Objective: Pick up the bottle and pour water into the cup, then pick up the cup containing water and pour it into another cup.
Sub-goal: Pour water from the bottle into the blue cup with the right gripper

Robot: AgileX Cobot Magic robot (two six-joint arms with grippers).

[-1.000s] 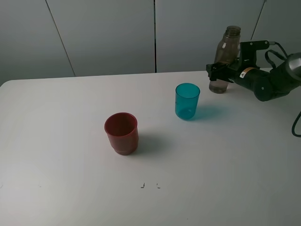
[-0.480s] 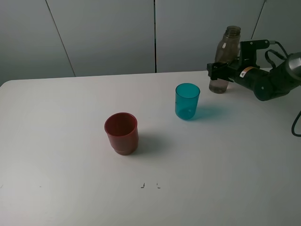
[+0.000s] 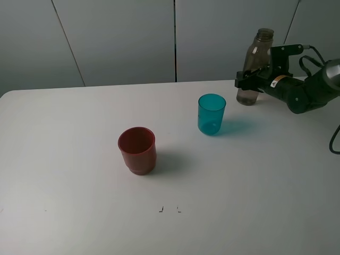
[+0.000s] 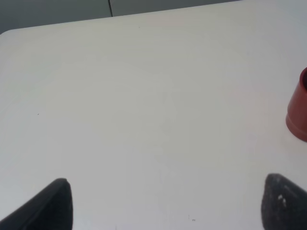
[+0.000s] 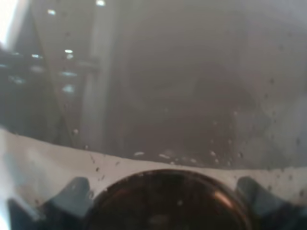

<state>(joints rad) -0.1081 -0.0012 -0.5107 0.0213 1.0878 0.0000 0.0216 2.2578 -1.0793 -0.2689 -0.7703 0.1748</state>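
Since a second ago the right end effector (image 3: 248, 82) has closed its jaws onto the bottle (image 3: 256, 53); both cups sit where they were.

A white tabletop (image 3: 79, 159) fills most of the high view, with a grey panelled wall (image 3: 117, 37) behind it. The black right arm (image 3: 308, 90) reaches in from the right edge, lying low over the far right of the tabletop. Its end effector is clamped around the lower half of the bottle, one jaw on each side.

The bottle is tall, slim and smoky grey-brown, with an uncapped narrow neck. It stands upright near the far right of the tabletop, and its base looks to be on the surface. In the right wrist view the bottle's wall (image 5: 168, 86) fills the picture, blurred and speckled with droplets.

The red cup (image 3: 137, 150) stands upright near the middle of the tabletop, well apart from the bottle. The teal cup (image 3: 211, 114) stands upright between the red cup and the bottle, nearer the bottle and touching neither.

The left end effector (image 4: 168, 206) shows only in the left wrist view. Its two dark fingertips (image 4: 53, 206) are spread wide over bare tabletop with nothing between them, and the red cup's side (image 4: 298, 112) sits at the picture's edge.
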